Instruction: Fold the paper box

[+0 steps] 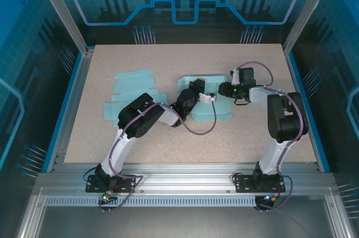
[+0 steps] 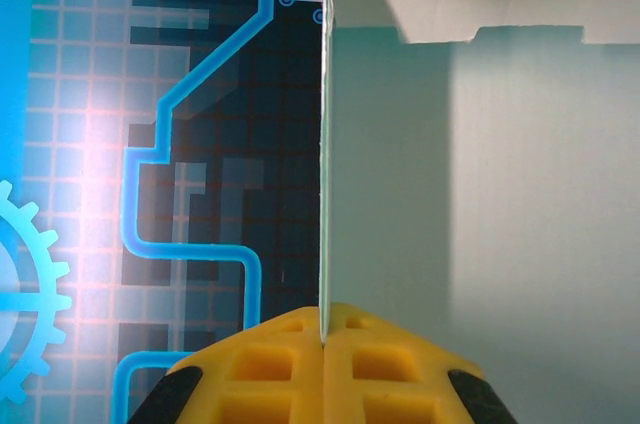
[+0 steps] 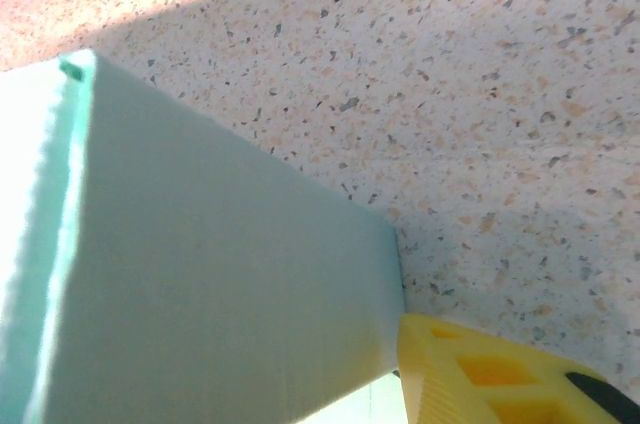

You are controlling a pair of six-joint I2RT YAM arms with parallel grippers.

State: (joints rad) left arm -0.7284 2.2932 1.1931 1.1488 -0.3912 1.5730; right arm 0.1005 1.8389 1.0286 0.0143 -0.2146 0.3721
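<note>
The light teal paper box [image 1: 206, 108] lies partly folded at the table's middle, between both arms. My left gripper [image 1: 197, 88] reaches in from the left. In the left wrist view its yellow fingers [image 2: 250, 369] are shut on the thin edge of an upright panel [image 2: 480, 204]. My right gripper [image 1: 216, 95] meets the box from the right. In the right wrist view one yellow finger [image 3: 480, 374] rests against the corner of a teal wall [image 3: 220, 284], well off centre. That wall hides the other finger.
A second flat teal cardboard blank [image 1: 130, 93] lies on the speckled tabletop [image 1: 252, 137] left of the box. Metal frame rails [image 1: 73, 24] and blue walls surround the table. The arms' cables loop near the box.
</note>
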